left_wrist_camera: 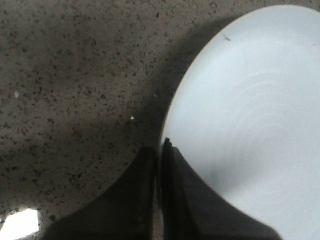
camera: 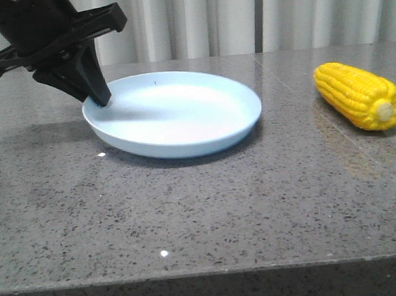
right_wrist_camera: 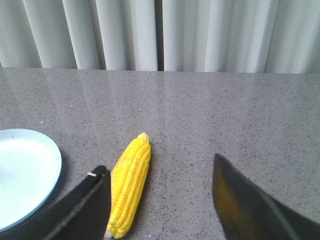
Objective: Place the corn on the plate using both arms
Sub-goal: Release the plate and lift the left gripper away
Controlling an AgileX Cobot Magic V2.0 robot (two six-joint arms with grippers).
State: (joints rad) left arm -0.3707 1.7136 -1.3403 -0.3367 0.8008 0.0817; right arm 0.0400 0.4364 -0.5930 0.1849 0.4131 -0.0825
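Observation:
The pale blue plate point(camera: 182, 115) sits on the grey stone table at centre left. My left gripper point(camera: 101, 97) is shut on the plate's left rim; in the left wrist view the two fingers point(left_wrist_camera: 159, 148) pinch the edge of the plate point(left_wrist_camera: 250, 100), one outside and one inside. The yellow corn point(camera: 358, 95) lies on the table to the right, apart from the plate, stub end toward the front. My right gripper point(right_wrist_camera: 160, 172) is open and empty above the table, and the corn point(right_wrist_camera: 131, 187) lies just inside its left finger point(right_wrist_camera: 95, 192). The plate's edge point(right_wrist_camera: 25, 170) shows there too.
The speckled grey table point(camera: 203, 209) has its front edge near the bottom of the front view. White curtains point(camera: 242, 14) hang behind the table's far edge. The right arm does not show in the front view.

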